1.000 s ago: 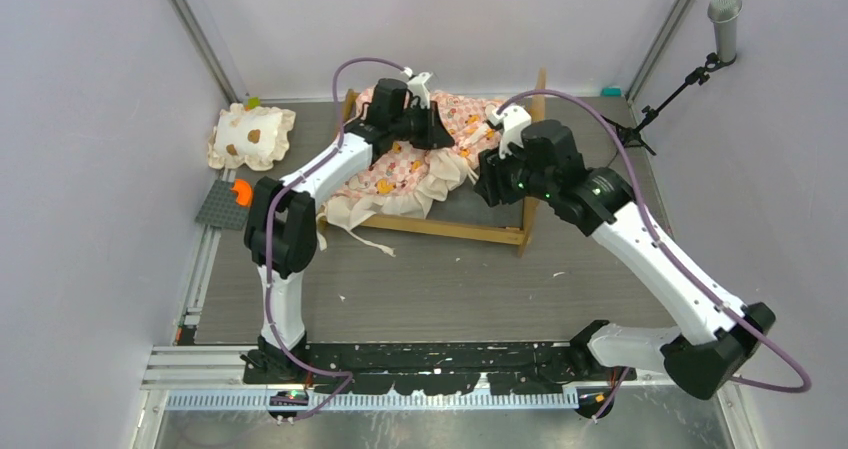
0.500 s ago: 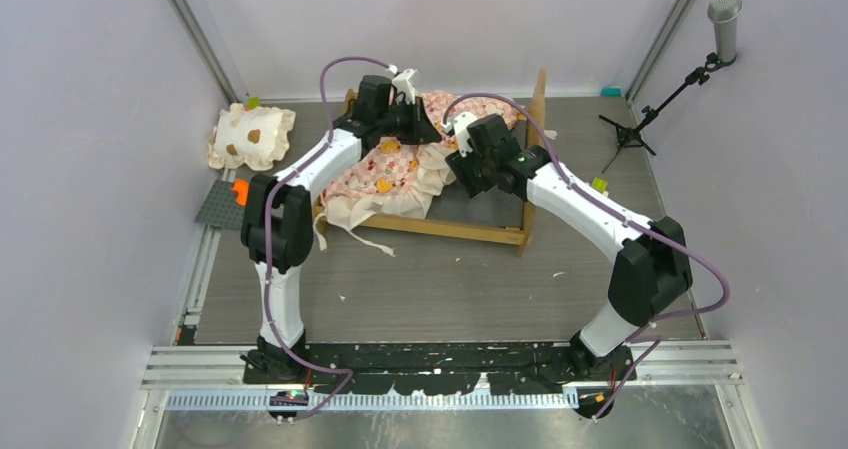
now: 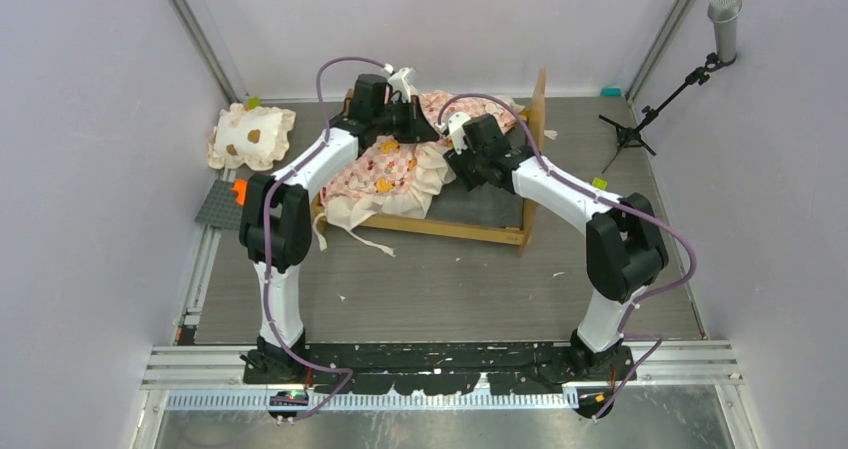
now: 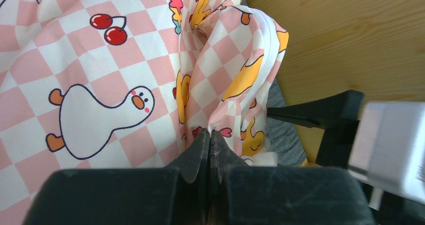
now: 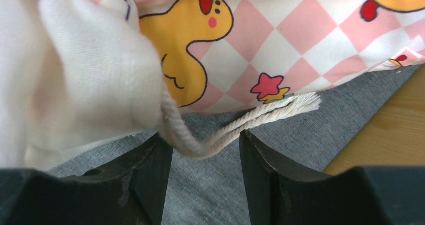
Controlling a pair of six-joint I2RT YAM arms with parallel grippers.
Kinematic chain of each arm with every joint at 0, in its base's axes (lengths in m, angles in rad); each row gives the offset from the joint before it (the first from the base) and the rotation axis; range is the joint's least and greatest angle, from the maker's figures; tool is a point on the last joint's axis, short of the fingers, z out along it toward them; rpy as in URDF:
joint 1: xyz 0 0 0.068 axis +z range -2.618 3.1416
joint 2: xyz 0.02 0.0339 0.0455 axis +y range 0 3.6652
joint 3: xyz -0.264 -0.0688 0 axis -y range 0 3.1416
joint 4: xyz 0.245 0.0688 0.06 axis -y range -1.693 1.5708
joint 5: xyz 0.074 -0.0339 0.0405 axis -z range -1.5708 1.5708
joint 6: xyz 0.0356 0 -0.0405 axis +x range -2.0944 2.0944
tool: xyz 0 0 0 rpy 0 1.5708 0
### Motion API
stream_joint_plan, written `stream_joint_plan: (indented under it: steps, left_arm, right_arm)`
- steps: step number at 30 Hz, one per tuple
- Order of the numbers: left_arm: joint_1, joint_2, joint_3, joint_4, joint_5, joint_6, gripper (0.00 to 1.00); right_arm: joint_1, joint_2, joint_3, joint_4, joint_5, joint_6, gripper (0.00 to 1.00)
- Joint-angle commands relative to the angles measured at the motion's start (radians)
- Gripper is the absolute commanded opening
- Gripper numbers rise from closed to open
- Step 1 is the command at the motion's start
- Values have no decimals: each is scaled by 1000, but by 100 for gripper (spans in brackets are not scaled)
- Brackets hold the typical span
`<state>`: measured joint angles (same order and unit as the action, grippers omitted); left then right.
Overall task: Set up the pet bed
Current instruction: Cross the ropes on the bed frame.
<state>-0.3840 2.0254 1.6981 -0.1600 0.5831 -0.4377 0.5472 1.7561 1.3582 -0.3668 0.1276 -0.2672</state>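
Observation:
The pet bed's light-wood frame (image 3: 470,231) stands at the table's back, headboard (image 3: 540,99) on its right end. Its pink checkered mattress (image 3: 395,174) lies bunched over the left half, leaving the dark grey base (image 3: 480,204) bare. My left gripper (image 3: 424,129) is shut on a raised fold of the mattress (image 4: 150,74), fingertips pinching fabric at the left gripper (image 4: 210,134). My right gripper (image 5: 206,140) is open low over the grey base (image 5: 210,195), and a loop of cream cord (image 5: 240,127) from the mattress ruffle (image 5: 75,74) hangs between its fingers.
A cream spotted pillow (image 3: 251,135) lies at the back left. A grey plate with an orange piece (image 3: 225,202) sits near the left wall. A microphone stand (image 3: 640,119) is at the back right, and a small green bit (image 3: 599,183) lies right of the bed.
My right arm has swung left and folded in, bringing its gripper to the mattress edge on the grey base. My left gripper shifted slightly left, still holding the fabric.

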Motion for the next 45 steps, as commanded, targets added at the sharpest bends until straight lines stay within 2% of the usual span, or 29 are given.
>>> stream_joint_plan:
  steps: [1, 8, 9, 11, 13, 22, 27, 33, 38, 41, 45]
  left_arm:
    - [16, 0, 35, 56, 27, -10, 0]
    - [17, 1, 28, 61, 38, -13, 0]
    - [17, -1, 27, 66, 46, -15, 0]
    - [17, -5, 25, 74, 74, -16, 0]
    - [11, -8, 27, 79, 112, -16, 0]
    - [-90, -19, 57, 33, 188, 27, 3]
    - [-125, -26, 39, 64, 202, 6, 8]
    - [-154, -64, 7, 90, 212, -3, 26]
    - [-156, -120, -30, 112, 219, -21, 38]
    - [-155, -169, -49, 109, 188, -13, 44]
    - [-150, -257, -97, 96, 111, 6, 53]
  right_arm:
    - [-6, 16, 43, 75, -30, -12, 53]
    - [-7, -50, -2, 65, -39, 16, 26]
    - [-7, -71, -8, 52, -44, 19, 22]
    - [-7, -113, -13, 19, -47, 55, 7]
    - [-8, -156, -4, -35, -60, 88, 1]
    - [-6, -286, 121, -362, -95, 307, 1]
    - [-6, -316, 221, -567, -143, 357, 1]
    - [-7, -346, 260, -695, -188, 379, 1]
    - [-8, -365, 240, -728, -274, 394, 1]
    - [-18, -374, 227, -728, -340, 401, 1]
    - [-38, -373, 237, -734, -353, 440, 1]
